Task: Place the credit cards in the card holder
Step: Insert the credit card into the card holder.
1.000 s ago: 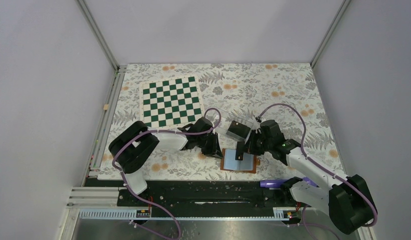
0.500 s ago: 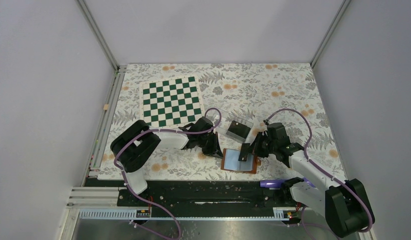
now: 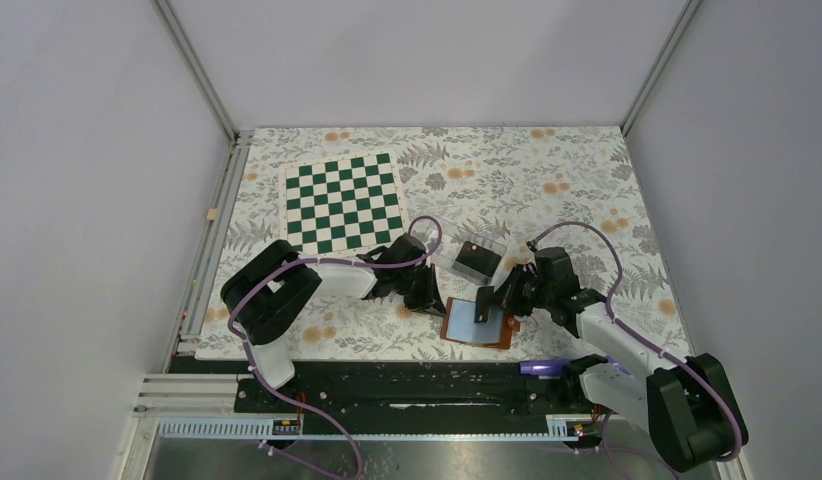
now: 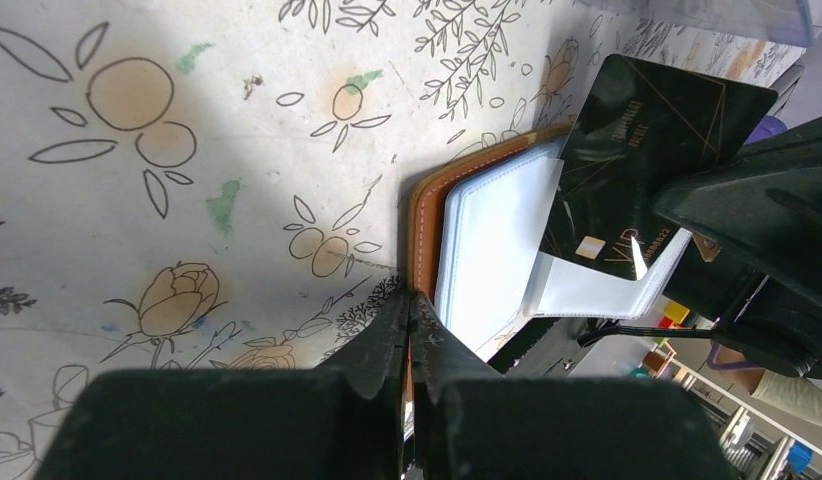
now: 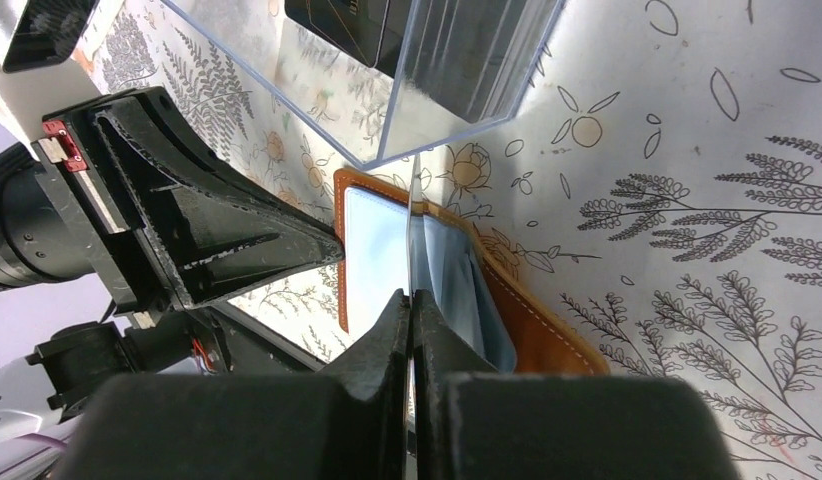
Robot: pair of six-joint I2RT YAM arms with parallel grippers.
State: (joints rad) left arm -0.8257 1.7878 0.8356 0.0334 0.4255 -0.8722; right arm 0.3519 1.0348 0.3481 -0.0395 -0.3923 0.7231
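Top external — arms [image 3: 607,325] bent, card [image 3: 482,303] over holder [image 3: 465,328].

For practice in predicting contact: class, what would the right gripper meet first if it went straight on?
Likely the open card holder, met first by the credit card the right gripper holds; depth unclear.

There are two arms, the left arm [image 3: 317,275] and the right arm [image 3: 612,330], each with one gripper: a left gripper [image 4: 412,330] and a right gripper [image 5: 412,320]. One holder [image 3: 492,328] lies near, at the middle. One clear box [image 3: 472,258] stands just beyond it. One card [image 4: 647,170] shows over the holder; more dark cards [image 5: 337,15] lie in the box, their number unclear. One chessboard [image 3: 342,203] lies far left. One small tan block [image 3: 213,213] sits at the left edge.
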